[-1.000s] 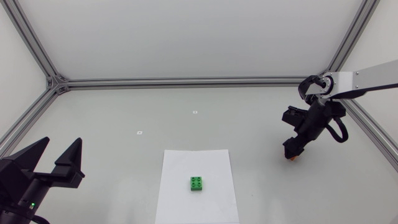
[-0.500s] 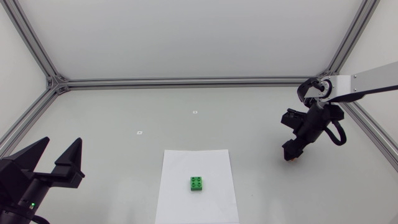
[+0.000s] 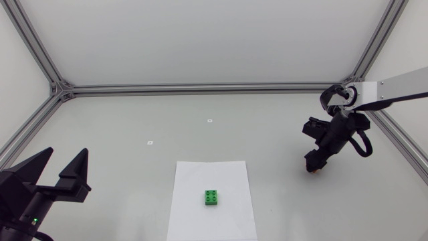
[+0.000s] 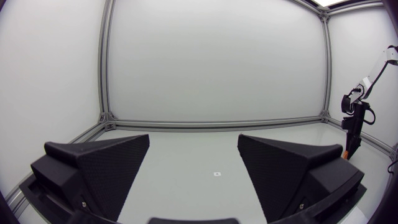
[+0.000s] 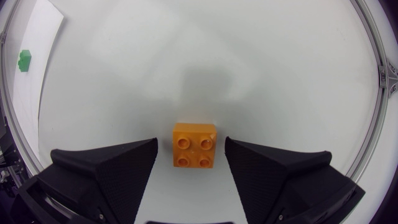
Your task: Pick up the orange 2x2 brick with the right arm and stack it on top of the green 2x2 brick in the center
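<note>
The orange 2x2 brick (image 5: 194,145) lies studs up on the table at the right, between the fingers of my right gripper (image 5: 191,155). That gripper is open, with a narrow gap on each side of the brick. From above, the right gripper (image 3: 313,166) points down and hides all but a sliver of the orange brick (image 3: 311,172). The green 2x2 brick (image 3: 212,197) sits on a white paper sheet (image 3: 194,224) at the centre front, far from the right gripper. My left gripper (image 3: 65,159) rests open at the front left, holding nothing.
Two small white markers (image 3: 209,121) (image 3: 150,142) lie on the table behind the sheet. An aluminium frame rail (image 3: 200,87) runs along the back, and another rail (image 3: 394,134) passes just behind the right arm.
My right gripper has sunk slightly over the orange brick, so less of the brick shows from above. The left arm and the green brick have not moved.
</note>
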Available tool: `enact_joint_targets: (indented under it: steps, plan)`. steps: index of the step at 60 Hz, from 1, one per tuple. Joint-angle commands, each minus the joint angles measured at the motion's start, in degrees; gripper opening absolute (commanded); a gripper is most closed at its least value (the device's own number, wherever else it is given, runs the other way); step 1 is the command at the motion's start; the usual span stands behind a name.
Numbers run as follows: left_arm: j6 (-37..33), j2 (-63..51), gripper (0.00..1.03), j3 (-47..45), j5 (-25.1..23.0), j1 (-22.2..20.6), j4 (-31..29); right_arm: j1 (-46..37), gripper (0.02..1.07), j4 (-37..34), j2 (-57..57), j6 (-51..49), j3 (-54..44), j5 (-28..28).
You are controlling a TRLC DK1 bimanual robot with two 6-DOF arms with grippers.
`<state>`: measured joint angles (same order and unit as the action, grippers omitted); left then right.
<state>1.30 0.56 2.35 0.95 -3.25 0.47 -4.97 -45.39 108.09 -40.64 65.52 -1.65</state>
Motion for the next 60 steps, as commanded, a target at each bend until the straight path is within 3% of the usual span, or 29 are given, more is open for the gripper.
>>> enact_joint_targets:
  steps: [1, 15, 60]
  plan:
    - [-0.33, 0.15, 0.99, -2.35, -0.16, -0.45, -0.65, -0.48, 0.71, -0.14, 0.80, -1.54, -1.18, -0.28]
    - [-0.33, 0.15, 0.99, -2.35, -0.16, -0.45, -0.65, -1.09, 0.62, -0.41, 0.80, -1.81, -0.57, -1.34]
    - [-0.33, 0.15, 0.99, -2.35, -0.16, -0.45, -0.65, -0.56, 0.57, 0.21, 1.42, -1.90, -0.48, -0.02]
